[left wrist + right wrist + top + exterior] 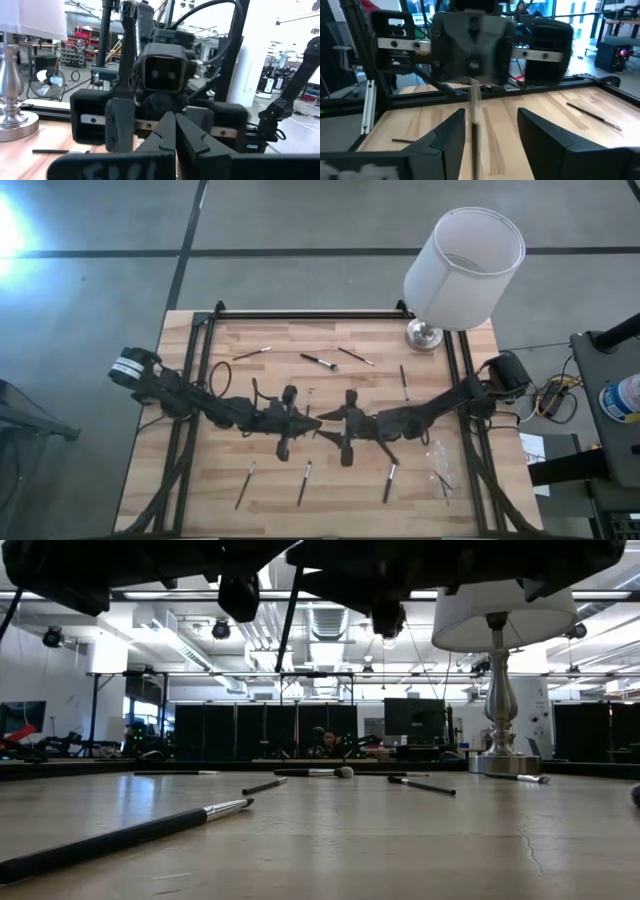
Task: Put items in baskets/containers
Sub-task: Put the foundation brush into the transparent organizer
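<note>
Overhead only: left gripper (303, 423) and right gripper (330, 421) nose to nose mid-table, loose brushes (304, 482) at 12 and 6 o'clock, clear tray (440, 465) around 4. Wrist cams only: left fingers (162, 135) pinched together on a pale brush (474, 107), right fingers (545, 135) spread apart either side of it.

Clear tray (440, 463) barely discernible

Glare top-left on floor (15, 225); ceiling lights bright in low view; my own fingers (445, 145) blurred.
</note>
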{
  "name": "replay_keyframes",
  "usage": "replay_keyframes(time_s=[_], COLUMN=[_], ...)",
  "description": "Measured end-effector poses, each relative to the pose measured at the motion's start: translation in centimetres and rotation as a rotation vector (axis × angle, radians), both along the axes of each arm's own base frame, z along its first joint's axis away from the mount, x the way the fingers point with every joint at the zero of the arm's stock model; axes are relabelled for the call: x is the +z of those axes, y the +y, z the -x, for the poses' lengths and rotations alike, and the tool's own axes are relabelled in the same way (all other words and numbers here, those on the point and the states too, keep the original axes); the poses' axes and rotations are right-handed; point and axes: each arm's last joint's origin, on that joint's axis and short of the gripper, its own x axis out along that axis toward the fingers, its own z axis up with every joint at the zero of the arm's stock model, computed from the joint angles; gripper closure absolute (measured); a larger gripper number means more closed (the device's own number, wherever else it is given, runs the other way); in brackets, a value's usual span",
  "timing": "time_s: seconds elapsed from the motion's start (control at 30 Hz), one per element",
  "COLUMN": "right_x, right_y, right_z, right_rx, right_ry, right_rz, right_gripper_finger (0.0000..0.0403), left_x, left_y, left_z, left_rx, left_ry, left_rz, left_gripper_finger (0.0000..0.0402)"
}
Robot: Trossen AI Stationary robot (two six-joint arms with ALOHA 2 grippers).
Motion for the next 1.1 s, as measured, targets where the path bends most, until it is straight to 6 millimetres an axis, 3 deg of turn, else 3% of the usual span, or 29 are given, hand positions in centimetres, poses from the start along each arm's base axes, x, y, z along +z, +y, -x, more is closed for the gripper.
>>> replay_keyframes(time_s=[0.2, 0.43, 0.63, 0.9, 1.1], right_x=[0.4, 0.2, 0.5, 2.9, 4.2], right_y=[0.4, 0.5, 1.0, 4.1, 7.6], right_z=[-1.2, -1.2, 0.0, 3.9, 10.0], right_rx=[-0.026, -0.024, -0.024, 0.006, 0.021], right_ry=[-0.005, 0.013, 0.091, 0.232, 0.369], right_rz=[0.040, 0.073, 0.088, 0.067, 0.006], right_gripper_finger=[0.0266, 0.0381, 0.0391, 0.0392, 0.0393], left_x=[-0.1, -0.2, 0.7, 1.6, -0.5], left_y=[-0.1, -0.2, 0.0, -0.3, -0.9], left_z=[0.1, 0.2, 0.8, 2.8, 4.1], left_rx=[-0.005, -0.018, -0.014, -0.048, -0.084], left_ry=[0.010, 0.023, 0.062, 0.145, 0.218], left_rz=[-0.003, -0.005, 0.018, -0.023, -0.061], left_gripper_finger=[0.0402, 0.0401, 0.0387, 0.0340, 0.0344])
